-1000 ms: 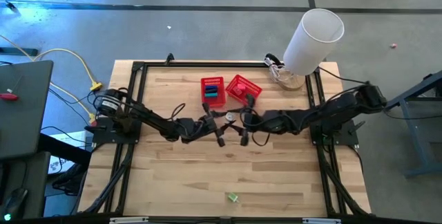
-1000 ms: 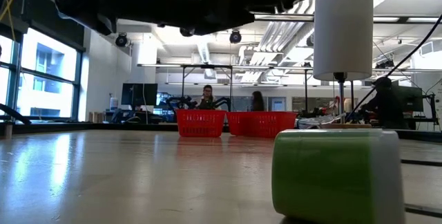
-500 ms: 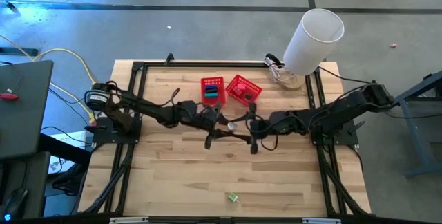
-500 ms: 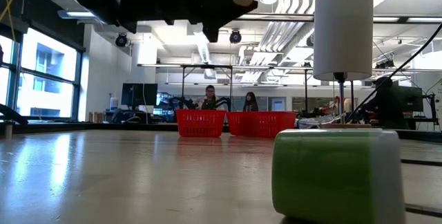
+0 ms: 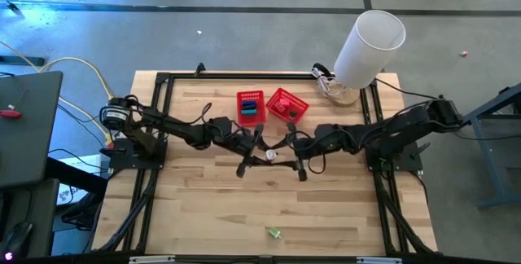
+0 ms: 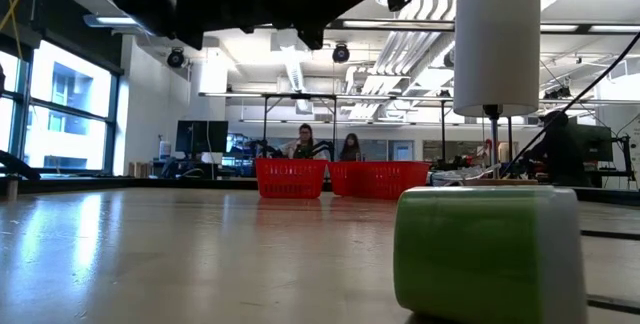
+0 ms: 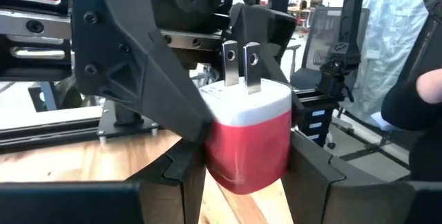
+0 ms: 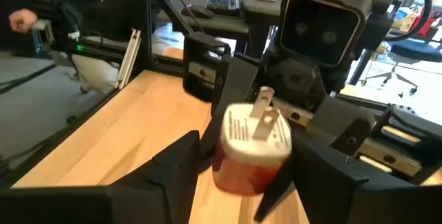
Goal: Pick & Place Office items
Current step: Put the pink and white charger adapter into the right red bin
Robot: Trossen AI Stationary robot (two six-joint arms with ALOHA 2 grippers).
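Observation:
The red-white item is a plug adapter with a red body, a white end and two metal prongs. It hangs over the middle of the table, where both arms meet. My left gripper comes from the table's left and is shut on it. My right gripper comes from the right, open, with one finger on either side of the adapter's white end. A green item lies near the front edge and looms large in the low view. My left gripper pinches the adapter's red body between its two fingers, reaching in level from the table's left. The adapter is lifted clear of the table, with its white prong end pointing up. My right gripper's fingers flank the white end; whether they touch it I cannot tell.
Two red mesh baskets stand side by side just beyond the grippers, and the left one holds small items. A big white cylinder stands at the far right corner. A black frame rims the table.
My left gripper has turned at the wrist and carried the adapter a little toward the near edge. My right gripper has swung round to face it, and its fingers now stand about the adapter's white end.

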